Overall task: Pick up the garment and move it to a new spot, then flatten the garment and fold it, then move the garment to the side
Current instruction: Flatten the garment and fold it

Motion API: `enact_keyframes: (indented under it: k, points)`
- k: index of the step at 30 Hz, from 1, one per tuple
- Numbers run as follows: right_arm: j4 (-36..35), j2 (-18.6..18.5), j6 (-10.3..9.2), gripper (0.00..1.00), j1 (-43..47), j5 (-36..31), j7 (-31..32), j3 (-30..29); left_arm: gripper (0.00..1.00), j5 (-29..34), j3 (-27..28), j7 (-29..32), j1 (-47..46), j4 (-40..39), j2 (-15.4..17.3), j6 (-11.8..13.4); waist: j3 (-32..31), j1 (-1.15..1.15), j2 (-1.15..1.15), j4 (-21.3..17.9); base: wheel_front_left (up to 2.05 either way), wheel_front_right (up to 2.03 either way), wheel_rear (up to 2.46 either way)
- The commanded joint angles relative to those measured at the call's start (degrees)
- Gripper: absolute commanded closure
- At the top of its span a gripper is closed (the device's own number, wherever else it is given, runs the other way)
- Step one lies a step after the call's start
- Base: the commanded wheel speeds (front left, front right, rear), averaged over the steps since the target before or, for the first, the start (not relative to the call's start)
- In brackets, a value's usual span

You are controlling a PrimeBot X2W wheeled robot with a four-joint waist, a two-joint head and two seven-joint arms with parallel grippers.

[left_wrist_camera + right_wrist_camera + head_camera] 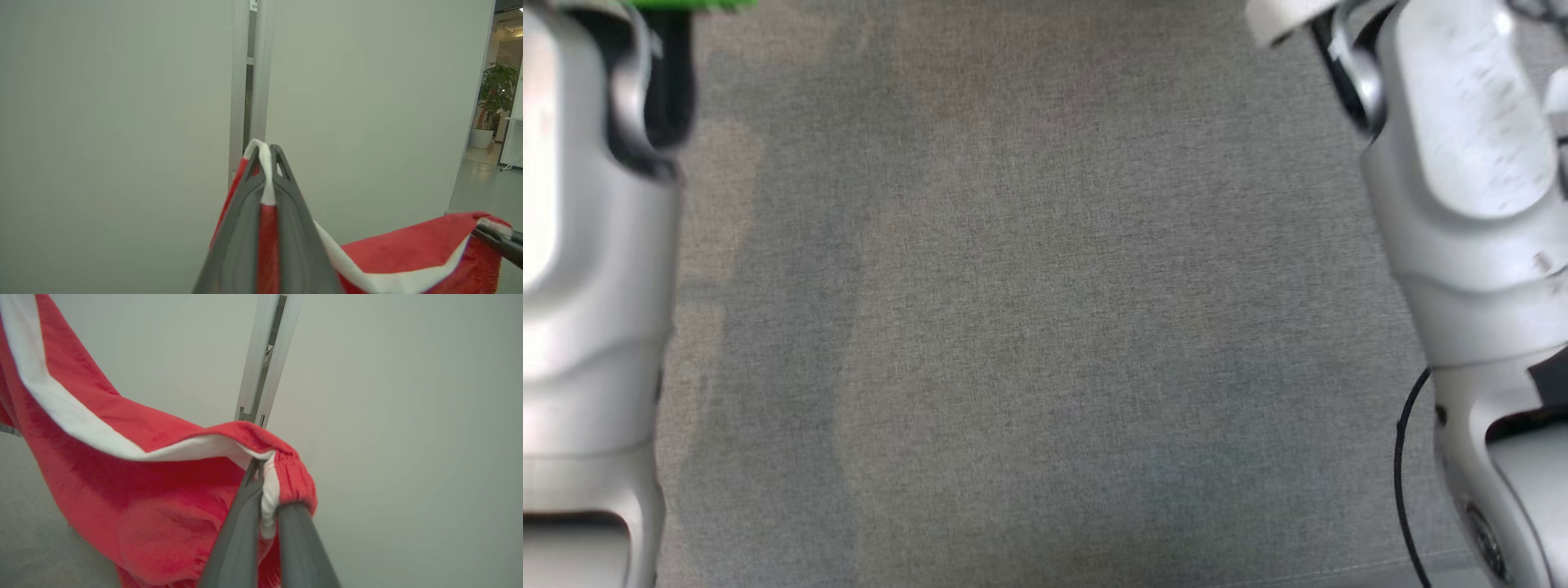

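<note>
Left wrist view: the left gripper (266, 153) is clamped fully shut on the white-banded edge of a red fleecy garment with a white stripe (392, 249). The cloth is pinched between its two dark fingers and pokes out just past the tips.
Right wrist view: the right gripper (265, 486) is closed just as tight, with a bunched red-and-white hem trapped between its fingers and rolled over one tip.
Where the garment is: up in the air, slung from one gripper to the other. From the left gripper it runs off to that gripper's right and ends at the right gripper (496, 241). The top edge sags between them and the body hangs below both.
Head view: two pale forearms, left (588, 286) and right (1470, 204), flank a grey woven work surface (1045, 327) lying beneath the arms.
Beyond the fingertips: pale wall panels (114, 122) stand ahead of both grippers, and a potted plant (496, 85) sits far off to the left gripper's right.
Step in hand, as it appears: carrying the garment to its new spot, ahead of flattening.
Doing it well: hold both pinches firm. Draw the grippers apart until the sagging edge runs straight, and keep them level. Lower so the hanging hem meets the surface first, then lay the rest away from it without bunching.
Count: one garment; two grippers, both gripping it; two forearms; one work surface; one plant.
</note>
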Motion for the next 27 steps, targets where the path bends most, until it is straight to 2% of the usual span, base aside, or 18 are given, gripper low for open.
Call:
enact_keyframes:
  k: [1,8,17,27]
  points:
    - [0.0,0.0,-0.08,1.0,1.4,0.2,-0.5,0.5,1.0,0.3,-0.1,-0.2,2.0,-1.6,0.1,-0.2,1.5,-0.01,0.0,0.2,0.0,0.0,0.0]
    - [-7.5,-1.2,-0.07,1.0,12.3,3.0,-0.6,2.4,1.0,-1.6,1.4,-0.1,14.0,-10.7,0.2,-0.2,-0.8,-0.01,0.0,0.2,0.0,0.0,0.0]
    - [-17.6,-1.7,-0.07,1.0,31.0,4.9,-0.6,4.7,1.0,-2.4,3.6,-0.1,33.6,-20.4,-0.7,-0.2,-9.6,-0.01,0.0,0.2,0.0,0.0,0.0]
    - [-26.3,-0.1,-0.08,1.0,52.5,5.7,0.8,2.5,1.0,-1.7,7.5,-0.1,56.8,-30.9,-5.0,-0.2,-20.9,-0.01,0.0,1.1,0.0,0.0,0.0]
